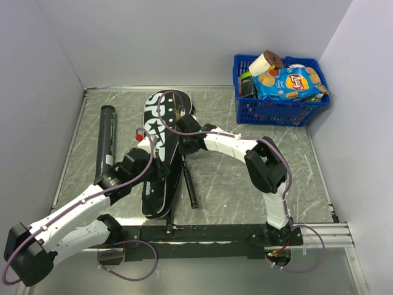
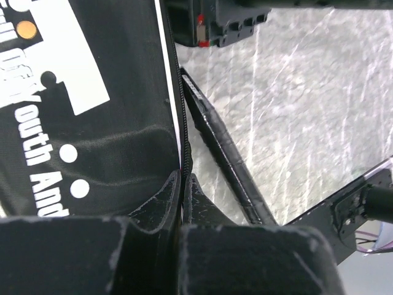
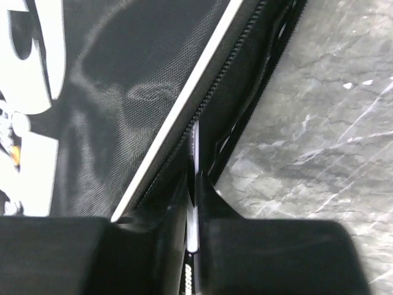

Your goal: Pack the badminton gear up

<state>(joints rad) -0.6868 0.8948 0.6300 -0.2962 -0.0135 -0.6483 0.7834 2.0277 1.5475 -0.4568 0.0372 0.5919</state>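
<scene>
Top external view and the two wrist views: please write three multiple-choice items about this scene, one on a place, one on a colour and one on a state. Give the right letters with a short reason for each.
1. Where does the blue basket stand on the table?
A. In the near left corner
B. In the far right corner
C. Between the arms' bases

2. What colour is the long tube that lies left of the racket cover?
A. Red
B. White
C. Black

3. How do the jaws of the left gripper stand?
A. Shut on the cover's zipper edge
B. Wide open above bare table
C. Shut on the tube

Answers:
1 B: in the top view the basket sits at the upper right, against both walls.
2 C: the tube shows black along its length.
3 A: the left wrist view shows both jaws pressed together with the cover's edge between them.
</scene>
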